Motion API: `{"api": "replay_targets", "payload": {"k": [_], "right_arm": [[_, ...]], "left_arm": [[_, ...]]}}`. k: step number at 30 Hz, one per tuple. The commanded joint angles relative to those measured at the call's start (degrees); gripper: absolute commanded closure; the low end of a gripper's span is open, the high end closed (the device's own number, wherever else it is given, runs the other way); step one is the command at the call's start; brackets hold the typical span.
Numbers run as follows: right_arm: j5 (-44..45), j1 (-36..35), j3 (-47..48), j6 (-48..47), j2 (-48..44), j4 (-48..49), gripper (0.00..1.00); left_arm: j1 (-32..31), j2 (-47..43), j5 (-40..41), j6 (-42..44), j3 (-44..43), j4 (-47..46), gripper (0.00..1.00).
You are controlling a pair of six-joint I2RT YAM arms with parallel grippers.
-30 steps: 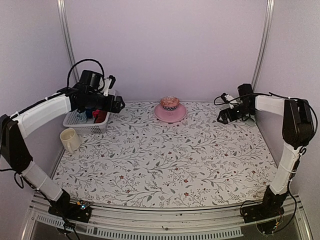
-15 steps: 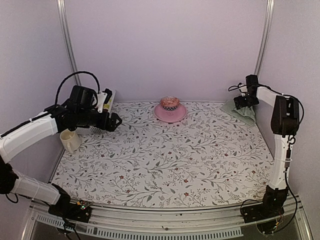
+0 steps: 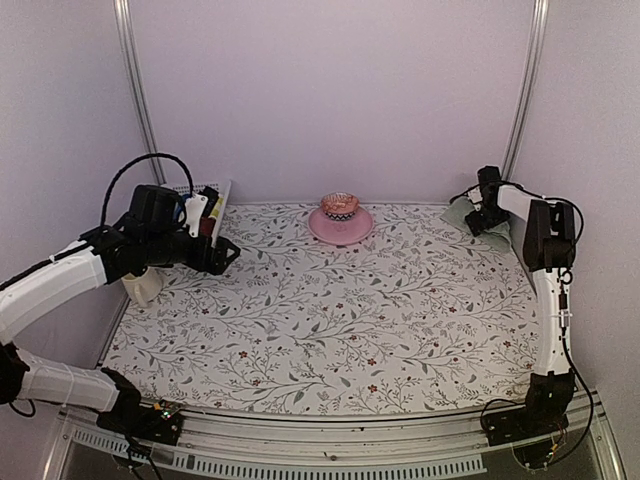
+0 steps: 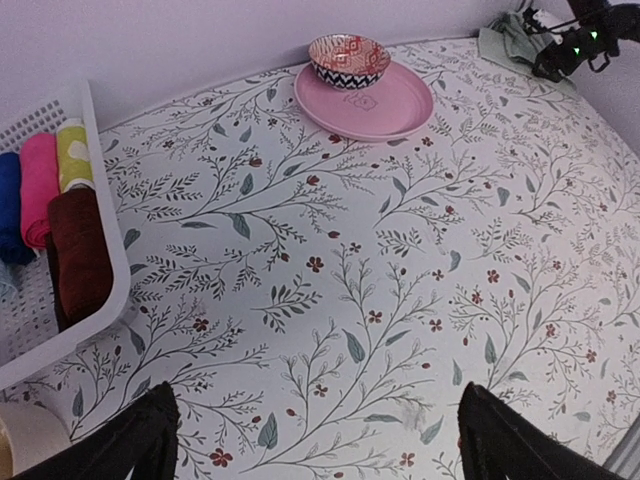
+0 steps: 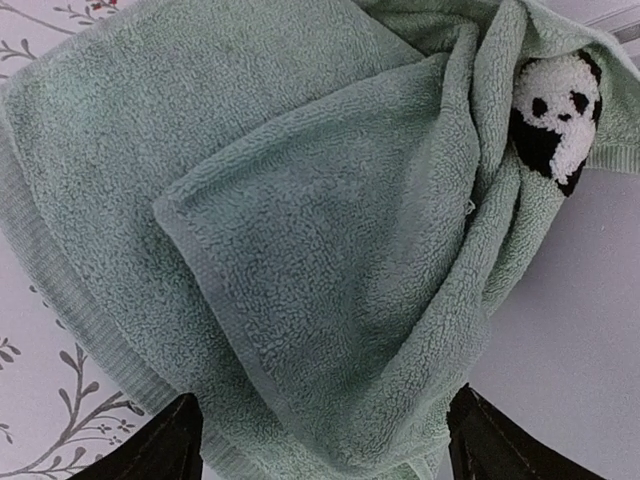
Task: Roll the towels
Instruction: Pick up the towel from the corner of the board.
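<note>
The pale sage green towel (image 5: 300, 230) lies crumpled at the top external view's upper right, its panda motif (image 5: 555, 115) in the wrist view's upper right. The right gripper (image 5: 325, 448) hangs directly over it, fingers spread astride its lower edge. Its main fold runs upper right to lower centre. The left gripper (image 4: 322, 440) gapes, holding nothing.

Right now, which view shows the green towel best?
The right wrist view: the green towel fills it, folds and panda motif clear. In the top view the towel is a small pale patch in the far right corner; in the left wrist view the towel is a scrap at the top edge.
</note>
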State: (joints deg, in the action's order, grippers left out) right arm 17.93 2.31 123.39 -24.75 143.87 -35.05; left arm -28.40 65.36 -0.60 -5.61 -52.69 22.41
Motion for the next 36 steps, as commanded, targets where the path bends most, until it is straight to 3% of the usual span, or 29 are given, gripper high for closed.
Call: {"api": "replay_targets", "payload": {"k": [1, 5, 9, 15, 19, 20, 26, 30, 36], "right_arm": [[3.68, -0.73, 1.5, -1.3, 1.99, -0.66, 0.17], [5.91, -1.12, 1.48, -1.7, 1.98, 0.63, 0.2], [7.26, -1.14, 1.4, -2.28, 2.56, 1.12, 0.29], [8.82, -1.32, 1.41, -3.87, 3.59, 1.62, 0.62], [8.83, -1.76, 1.16, -4.29, 3.4, 2.13, 0.93], [8.64, -1.94, 0.96, -4.33, 3.24, 2.21, 0.96], [6.27, -4.08, -3.35, -4.65, -1.41, 4.3, 0.98], [0.57, -7.46, -9.99, -6.64, -12.15, 6.65, 0.98], [-11.1, -15.75, -20.84, -10.96, -29.88, 7.11, 0.98]], "left_arm": [[-0.28, 1.1, -0.53, 0.68, 0.06, -1.99, 0.03], [-0.25, 1.22, -0.46, 0.54, 0.2, -1.85, 0.03], [-0.25, 1.13, -0.43, 0.51, 0.39, -2.02, 0.03], [-0.25, 1.17, -0.15, 0.4, 0.49, -2.02, 0.03], [-0.3, 1.09, 0.07, 0.42, 0.52, -2.0, 0.03], [-0.3, 1.02, 0.25, 0.35, 0.56, -1.94, 0.03], [-0.25, -1.56, -0.34, 1.1, 1.82, -3.55, 0.03], [0.22, -5.66, -1.08, 1.56, 4.21, -6.79, 0.03], [0.72, -10.01, -8.38, 2.59, 4.85, -8.35, 0.03]]}}
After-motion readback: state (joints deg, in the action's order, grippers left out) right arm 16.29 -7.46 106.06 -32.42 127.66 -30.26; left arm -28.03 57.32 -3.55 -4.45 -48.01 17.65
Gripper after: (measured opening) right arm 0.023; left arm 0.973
